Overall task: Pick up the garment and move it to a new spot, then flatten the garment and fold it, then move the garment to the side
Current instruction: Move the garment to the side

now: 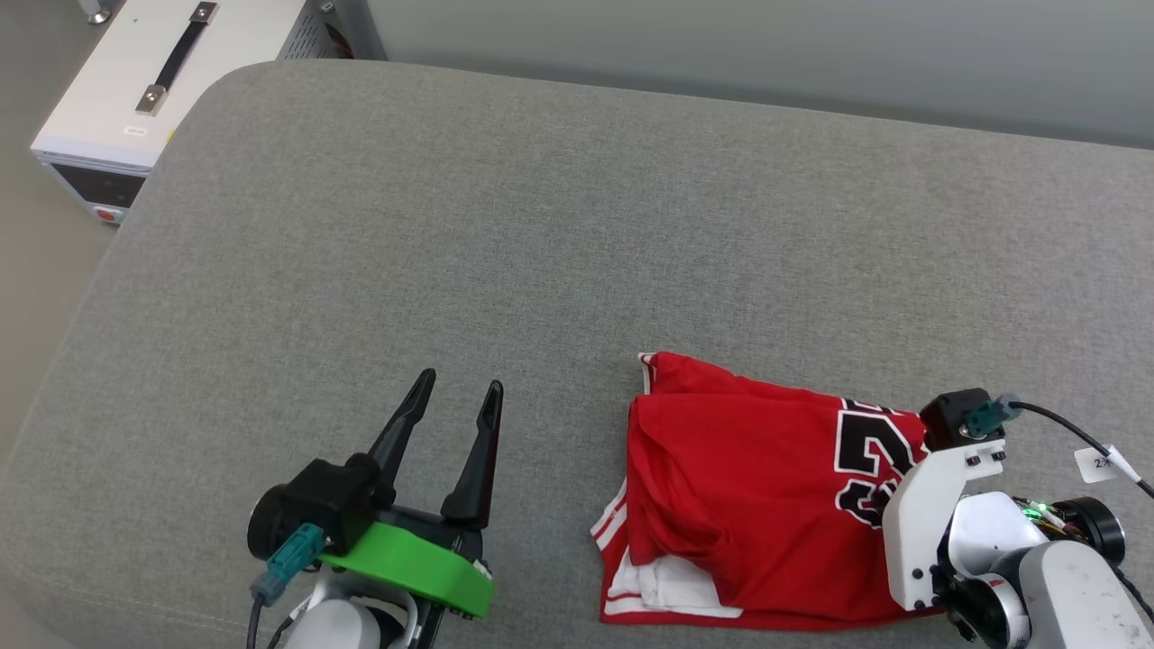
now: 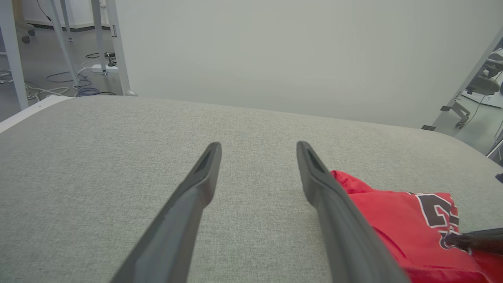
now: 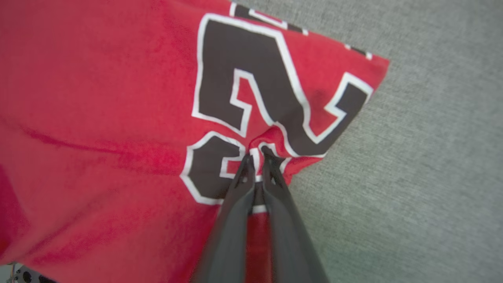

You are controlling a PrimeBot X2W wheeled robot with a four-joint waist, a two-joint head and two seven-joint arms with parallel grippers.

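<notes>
The garment (image 1: 730, 487) is a red jersey shirt with a black-and-white number print, lying folded on the grey cushion (image 1: 505, 234) at the lower right. White sleeve cloth and striped trim show at its near left corner. My right gripper (image 3: 257, 155) is shut on the garment, pinching a small ridge of cloth in the print near the right edge; in the head view its wrist (image 1: 956, 478) covers that spot. My left gripper (image 1: 455, 392) stands open over bare cushion, left of the garment (image 2: 408, 220), with nothing between its fingers (image 2: 196, 184).
A white equipment box (image 1: 153, 81) with a black handle stands on the floor past the cushion's far left corner. A pale wall runs behind the cushion. Cables and table legs (image 2: 110, 47) show on the floor at the far left.
</notes>
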